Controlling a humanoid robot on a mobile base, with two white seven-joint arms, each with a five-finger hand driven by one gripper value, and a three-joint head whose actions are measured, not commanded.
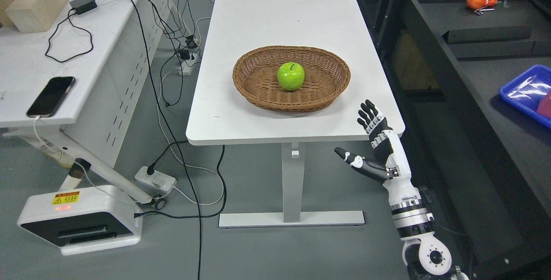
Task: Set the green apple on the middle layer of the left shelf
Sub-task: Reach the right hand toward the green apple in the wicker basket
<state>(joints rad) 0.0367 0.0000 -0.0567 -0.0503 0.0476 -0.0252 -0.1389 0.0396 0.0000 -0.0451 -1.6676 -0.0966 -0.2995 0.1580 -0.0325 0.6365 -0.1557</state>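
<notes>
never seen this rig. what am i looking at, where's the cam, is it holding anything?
One picture, taken from a camera on a humanoid robot's head, looking down. The white-and-black jointed thing at lower right is its right hand, fingers spread and holding nothing; it hangs by the near right corner of the white table. The left arm is out of view. On the table sits a wicker basket with a green apple inside, untouched. A second table at left carries a phone and cables.

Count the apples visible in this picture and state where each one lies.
1. The glossy green apple sits upright in the middle of the oval brown wicker basket on the long white table. None appear hidden.
</notes>
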